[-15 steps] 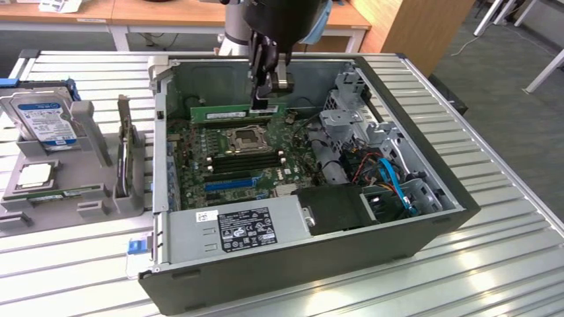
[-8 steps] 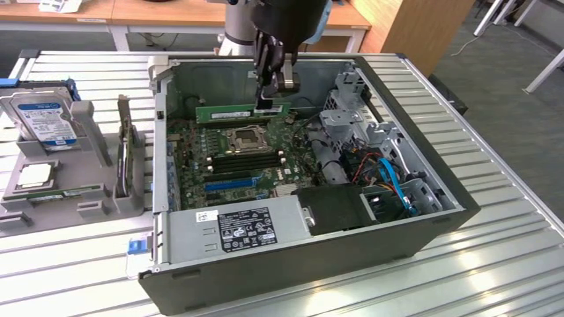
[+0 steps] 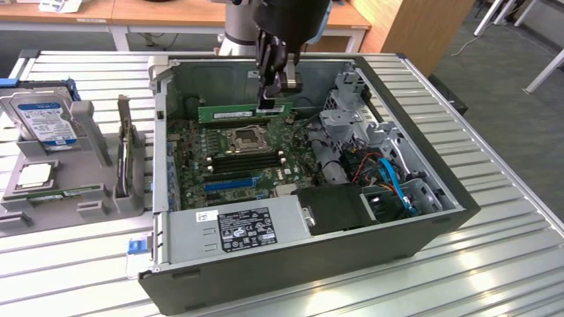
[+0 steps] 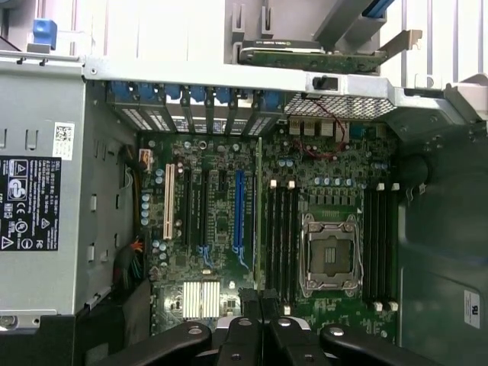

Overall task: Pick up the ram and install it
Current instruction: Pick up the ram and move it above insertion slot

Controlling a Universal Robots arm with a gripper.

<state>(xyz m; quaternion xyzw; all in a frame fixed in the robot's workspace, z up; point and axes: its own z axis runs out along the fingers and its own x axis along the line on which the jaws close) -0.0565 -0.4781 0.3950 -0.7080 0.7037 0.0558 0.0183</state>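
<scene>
Ribbed bright metal tabletop [image 3: 493, 218] with a soft sheen, matt dark grey case shell [image 3: 291, 290], dull bare sheet-metal power supply [image 3: 189, 232], green circuit-board ram [image 3: 222, 113], smooth black semi-gloss pincer [image 3: 268, 102], glossy blue plastic cable [image 3: 395, 185], pale wooden desks [image 3: 158, 12]

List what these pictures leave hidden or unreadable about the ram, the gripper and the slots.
- Exterior view: print on the ram is too small to read.
- Wrist view: the ram stands edge-on, hiding both faces.
- Exterior view: the gripper covers the ram end it clamps.
- Either view: which of the memory slots the ram lines up with cannot be told.
</scene>
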